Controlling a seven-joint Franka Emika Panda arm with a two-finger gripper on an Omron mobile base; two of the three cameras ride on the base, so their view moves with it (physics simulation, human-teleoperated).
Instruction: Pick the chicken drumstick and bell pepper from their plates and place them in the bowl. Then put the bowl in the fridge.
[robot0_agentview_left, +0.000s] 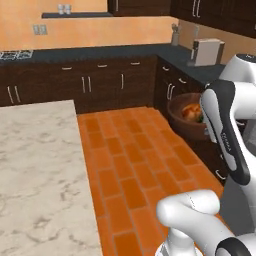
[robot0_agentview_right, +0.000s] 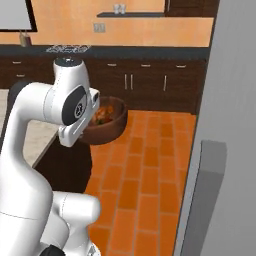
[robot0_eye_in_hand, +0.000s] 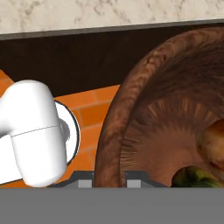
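Note:
My gripper (robot0_eye_in_hand: 109, 179) is shut on the rim of the dark brown bowl (robot0_eye_in_hand: 144, 113), one fingertip on each side of the wall, and holds it in the air above the floor. In the left base view the bowl (robot0_agentview_left: 182, 119) hangs beside my forearm; in the right base view the bowl (robot0_agentview_right: 111, 125) is partly hidden behind my wrist. Inside lie the orange-brown chicken drumstick (robot0_eye_in_hand: 214, 142) and the bell pepper (robot0_eye_in_hand: 194, 177), of which a green part shows at the edge. The grey fridge (robot0_agentview_right: 232, 110) stands close on the right. The plates are out of view.
A marble island counter (robot0_agentview_left: 35, 165) lies to the left, over an orange tiled floor (robot0_agentview_left: 130, 170). Dark cabinets (robot0_agentview_left: 100, 82) line the back wall, and a toaster (robot0_agentview_left: 206, 51) sits on the right counter. The fridge's long handle (robot0_agentview_right: 200, 200) is near my base.

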